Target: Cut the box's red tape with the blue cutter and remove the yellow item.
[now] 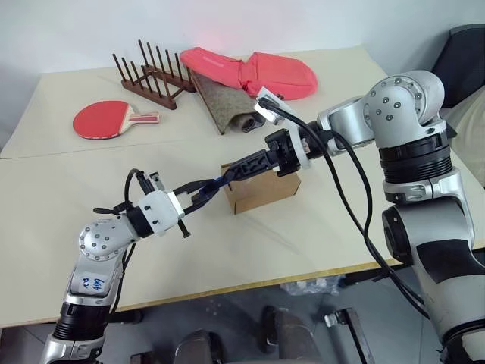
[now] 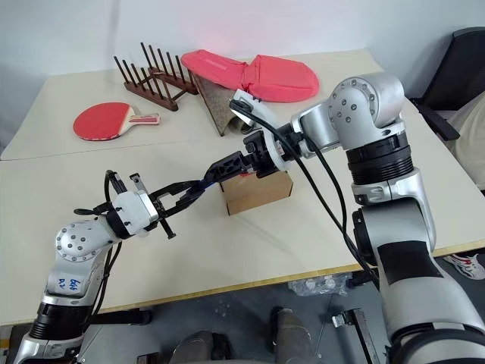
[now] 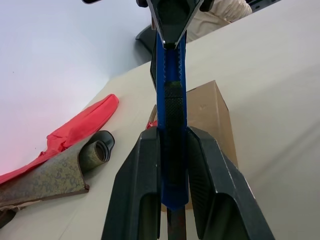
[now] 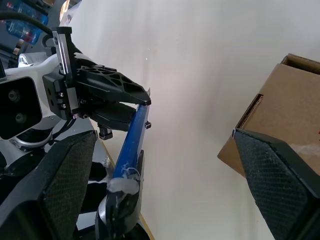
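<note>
Now the left pincer [image 1: 198,191] is clamped on the blue cutter [image 3: 169,100], holding it up above the table [image 1: 303,235] and pointing it at the box [image 1: 261,189], which sits mid-table. Right pincer [image 1: 244,167] hangs with fingers spread wide around the cutter's far end, just over the box's near corner.
</note>
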Robot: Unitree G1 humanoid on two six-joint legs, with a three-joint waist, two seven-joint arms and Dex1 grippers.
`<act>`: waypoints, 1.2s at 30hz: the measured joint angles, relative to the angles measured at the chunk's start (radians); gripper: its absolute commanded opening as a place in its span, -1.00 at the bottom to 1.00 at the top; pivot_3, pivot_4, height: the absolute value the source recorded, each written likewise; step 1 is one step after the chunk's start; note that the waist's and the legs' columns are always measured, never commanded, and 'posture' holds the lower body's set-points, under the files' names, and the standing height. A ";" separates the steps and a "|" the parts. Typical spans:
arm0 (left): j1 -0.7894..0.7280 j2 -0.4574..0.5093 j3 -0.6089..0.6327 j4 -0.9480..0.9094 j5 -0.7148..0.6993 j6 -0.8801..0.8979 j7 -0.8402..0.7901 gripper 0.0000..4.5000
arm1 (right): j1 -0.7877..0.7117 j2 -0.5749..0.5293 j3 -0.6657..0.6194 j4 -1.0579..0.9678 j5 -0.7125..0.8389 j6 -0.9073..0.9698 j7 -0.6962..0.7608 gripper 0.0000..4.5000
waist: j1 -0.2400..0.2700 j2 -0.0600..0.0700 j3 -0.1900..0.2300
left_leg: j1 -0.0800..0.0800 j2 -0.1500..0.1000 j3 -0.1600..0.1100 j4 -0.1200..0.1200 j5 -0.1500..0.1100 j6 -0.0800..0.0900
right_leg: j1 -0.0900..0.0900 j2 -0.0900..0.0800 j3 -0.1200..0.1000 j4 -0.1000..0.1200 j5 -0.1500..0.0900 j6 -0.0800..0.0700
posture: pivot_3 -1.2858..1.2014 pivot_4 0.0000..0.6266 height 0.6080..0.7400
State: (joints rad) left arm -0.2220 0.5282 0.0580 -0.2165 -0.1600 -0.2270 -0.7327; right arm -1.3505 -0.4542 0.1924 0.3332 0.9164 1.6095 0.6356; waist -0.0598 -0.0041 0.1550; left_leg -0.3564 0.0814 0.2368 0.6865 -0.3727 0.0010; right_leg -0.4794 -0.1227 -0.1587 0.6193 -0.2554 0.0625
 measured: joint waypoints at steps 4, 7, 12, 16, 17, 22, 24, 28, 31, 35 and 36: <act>0.002 0.000 0.000 0.000 0.000 0.000 0.001 -0.82 | 0.000 0.001 0.000 0.016 -0.010 0.000 0.000 0.32 | 0.000 0.000 0.000 | 0.000 0.000 0.000 0.000 0.000 0.000 | 0.000 0.000 0.000 0.000 0.000 0.000 | 0.03 -0.52 1.00; 0.005 0.000 0.000 0.000 0.006 0.002 0.003 -0.82 | 0.000 0.007 0.000 0.016 -0.007 0.000 0.004 -0.13 | -0.001 0.000 0.000 | 0.000 0.000 0.000 0.000 0.000 0.000 | 0.000 0.000 0.000 0.000 0.000 0.000 | 0.03 -0.52 1.00; 0.006 0.000 -0.001 0.002 0.011 0.008 0.007 -0.82 | -0.002 0.012 0.000 0.015 0.006 0.000 0.018 -0.78 | 0.000 0.000 0.000 | 0.000 0.000 0.000 0.001 0.000 0.000 | 0.000 0.000 0.000 0.001 0.000 0.000 | 0.03 -0.52 1.00; 0.006 -0.002 -0.001 0.003 0.012 0.010 0.012 -0.82 | -0.006 0.014 0.000 0.012 0.006 0.000 0.021 -0.93 | 0.000 0.000 0.000 | 0.000 0.000 0.000 0.002 0.000 0.000 | 0.000 0.000 0.000 0.001 0.000 0.000 | 0.03 -0.52 1.00; 0.006 -0.003 -0.001 0.003 0.012 0.012 0.012 -0.82 | -0.006 0.014 0.000 0.012 0.005 0.000 0.021 -0.93 | 0.000 0.000 0.000 | 0.000 0.000 0.000 0.002 0.000 0.000 | 0.000 0.000 0.000 0.001 0.000 0.000 | 0.03 -0.52 1.00; 0.004 -0.004 -0.003 -0.002 0.006 0.035 0.012 -0.82 | -0.006 0.015 0.000 0.011 0.003 0.000 0.022 -0.93 | 0.000 0.000 0.000 | 0.000 0.000 0.000 0.003 0.000 0.000 | 0.000 0.000 0.001 0.002 0.000 0.000 | 0.03 -0.52 1.00; 0.003 -0.004 -0.004 -0.003 0.005 0.042 0.012 -0.82 | -0.006 0.015 -0.001 0.010 0.001 0.000 0.021 -0.93 | 0.000 0.000 0.000 | 0.000 0.000 0.000 0.004 0.000 0.000 | 0.000 0.000 0.001 0.002 0.000 0.000 | 0.03 -0.52 1.00; -0.007 -0.004 -0.007 -0.003 -0.003 0.069 0.012 -0.82 | -0.006 0.018 -0.006 0.005 -0.016 0.000 0.020 -0.93 | 0.000 0.000 0.000 | -0.001 0.000 0.000 0.006 0.000 0.000 | 0.000 0.000 0.001 0.003 0.000 0.000 | 0.03 -0.52 1.00; -0.015 -0.004 -0.007 -0.004 -0.019 0.092 0.012 -0.48 | -0.007 0.020 -0.013 0.003 -0.029 0.000 0.021 -0.93 | 0.000 0.000 0.000 | -0.001 0.001 0.000 0.007 0.000 0.000 | 0.000 0.000 0.001 0.003 0.000 0.000 | 0.03 -0.52 1.00; -0.017 0.001 0.035 0.000 -0.062 0.172 0.029 0.03 | -0.010 0.001 -0.047 0.004 -0.076 -0.002 0.021 -0.93 | 0.001 0.000 0.000 | -0.001 0.001 0.000 0.008 0.000 0.000 | 0.000 0.000 0.002 0.004 0.000 0.000 | 0.03 -0.52 1.00; -0.017 0.003 0.043 0.000 -0.067 0.184 0.032 0.16 | -0.014 -0.001 -0.048 0.004 -0.085 -0.003 0.021 -0.93 | 0.000 0.000 0.000 | -0.001 0.001 0.000 0.008 0.000 0.000 | 0.000 0.000 0.002 0.004 0.000 0.000 | 0.03 -0.52 1.00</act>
State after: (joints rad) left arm -0.2389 0.5309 0.1011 -0.2160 -0.2275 -0.0428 -0.7007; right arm -1.3646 -0.4549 0.1446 0.3371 0.8312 1.6067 0.6568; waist -0.0594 -0.0041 0.1550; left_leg -0.3574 0.0823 0.2367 0.6947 -0.3727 0.0011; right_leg -0.4791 -0.1227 -0.1568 0.6232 -0.2554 0.0624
